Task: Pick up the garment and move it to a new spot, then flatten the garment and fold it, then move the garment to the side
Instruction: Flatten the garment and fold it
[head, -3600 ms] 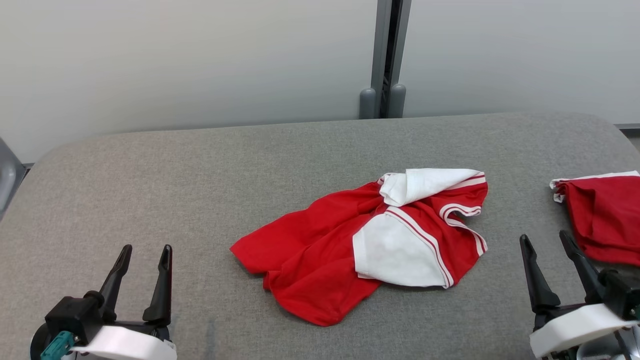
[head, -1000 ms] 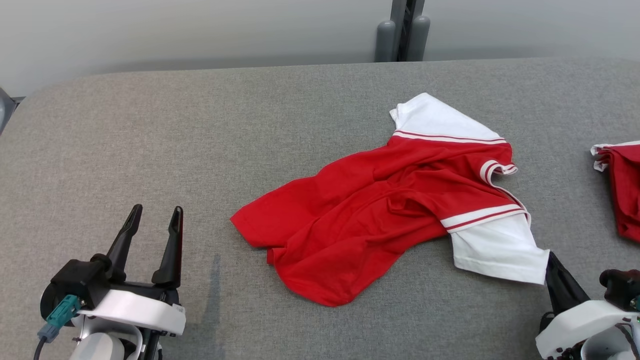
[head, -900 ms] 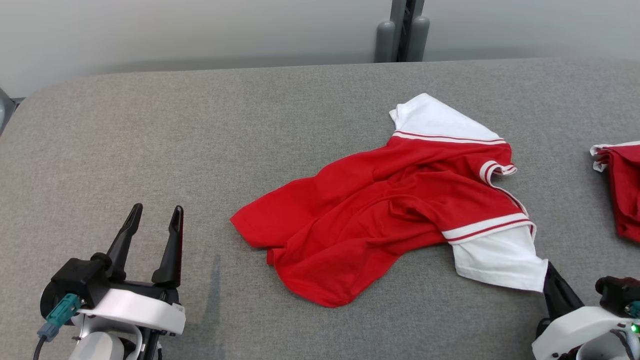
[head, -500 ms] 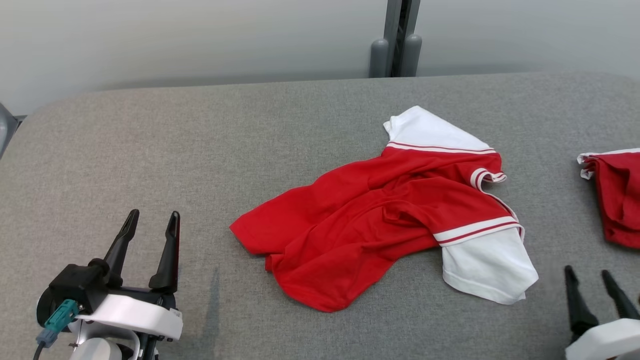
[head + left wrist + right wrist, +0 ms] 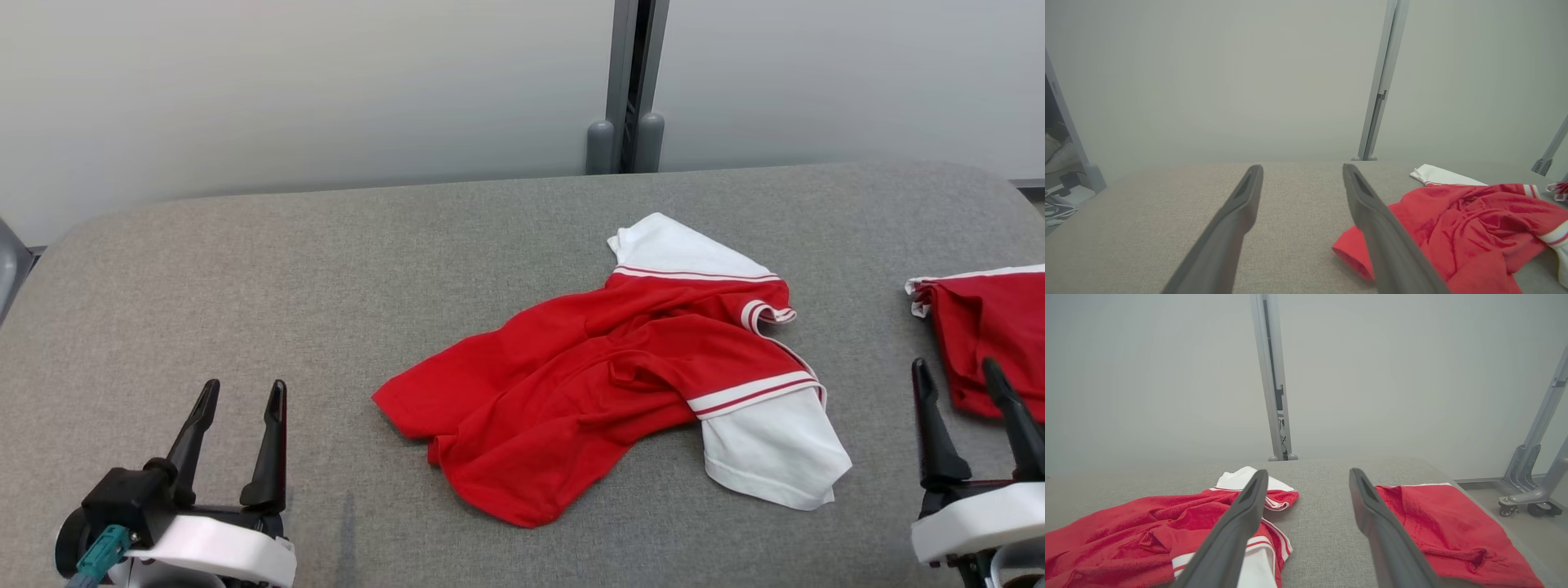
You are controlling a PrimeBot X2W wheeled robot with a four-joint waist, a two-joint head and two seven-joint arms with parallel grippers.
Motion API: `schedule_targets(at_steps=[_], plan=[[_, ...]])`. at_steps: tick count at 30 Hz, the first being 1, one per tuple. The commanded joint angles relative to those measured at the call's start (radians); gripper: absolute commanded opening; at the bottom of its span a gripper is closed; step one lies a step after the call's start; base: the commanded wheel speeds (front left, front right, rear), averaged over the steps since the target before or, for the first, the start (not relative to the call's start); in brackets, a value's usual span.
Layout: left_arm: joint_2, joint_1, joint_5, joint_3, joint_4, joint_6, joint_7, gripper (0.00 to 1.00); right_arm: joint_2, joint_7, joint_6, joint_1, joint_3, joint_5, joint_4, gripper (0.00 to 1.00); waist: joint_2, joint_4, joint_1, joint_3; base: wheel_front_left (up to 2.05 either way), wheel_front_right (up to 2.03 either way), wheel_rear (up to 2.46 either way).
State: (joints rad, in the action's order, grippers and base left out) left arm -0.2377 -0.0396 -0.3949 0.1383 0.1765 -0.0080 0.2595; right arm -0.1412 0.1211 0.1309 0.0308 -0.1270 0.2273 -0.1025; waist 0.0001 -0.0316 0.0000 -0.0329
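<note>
Red cloth with white sleeves, the shirt (image 5: 604, 392) lies crumpled near the middle of the grey counter (image 5: 245, 269), a little toward the robot's right. Its far sleeve (image 5: 669, 249) is spread toward the wall, its near sleeve (image 5: 771, 457) is spread toward the robot, and the striped collar (image 5: 767, 314) sits between them at the right end. The red body is bunched in ridges, and the hem (image 5: 457, 457) at the left end is rucked and partly turned under. A second red garment (image 5: 988, 343) lies apart at the counter's right edge.

The right claw (image 5: 955, 363) stands wide and holds nothing, between the near sleeve and the second garment and just beside the latter. The left claw (image 5: 245, 384) is also wide and bare, well apart from the shirt on its left side.

By my reading the flattening is in hand but not done: the sleeves are out, the body is not. The next move likely calls for each claw to take a corner of the hem and draw the body taut until the ridges go. Each pinch should catch the edge cleanly, and the right claw should keep off the second garment.
</note>
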Motion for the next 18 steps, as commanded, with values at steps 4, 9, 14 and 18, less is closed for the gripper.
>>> schedule_targets(at_steps=[4,9,14,18], plan=[[-0.001,0.031,0.008,0.004,-0.012,0.012,-0.007,1.00,0.025,-0.042,0.000,-0.055,0.018,-0.020,0.064,1.00,-0.0001,-0.003,0.0000,0.030,0.00,0.00,0.00],[0.004,0.053,0.002,0.011,-0.029,0.023,-0.013,1.00,0.044,-0.068,0.000,-0.098,0.019,-0.022,0.110,1.00,-0.0001,-0.006,0.0000,0.037,0.00,0.00,0.00],[0.002,0.060,-0.001,0.017,-0.040,0.025,-0.020,1.00,0.052,-0.083,0.000,-0.112,0.014,-0.025,0.135,1.00,-0.0001,-0.009,0.0000,0.036,0.00,0.00,0.00],[0.003,0.048,0.002,0.028,-0.049,0.024,-0.025,1.00,0.055,-0.088,0.000,-0.112,0.013,-0.023,0.145,1.00,-0.0001,-0.012,0.0000,0.030,0.00,0.00,0.00]])
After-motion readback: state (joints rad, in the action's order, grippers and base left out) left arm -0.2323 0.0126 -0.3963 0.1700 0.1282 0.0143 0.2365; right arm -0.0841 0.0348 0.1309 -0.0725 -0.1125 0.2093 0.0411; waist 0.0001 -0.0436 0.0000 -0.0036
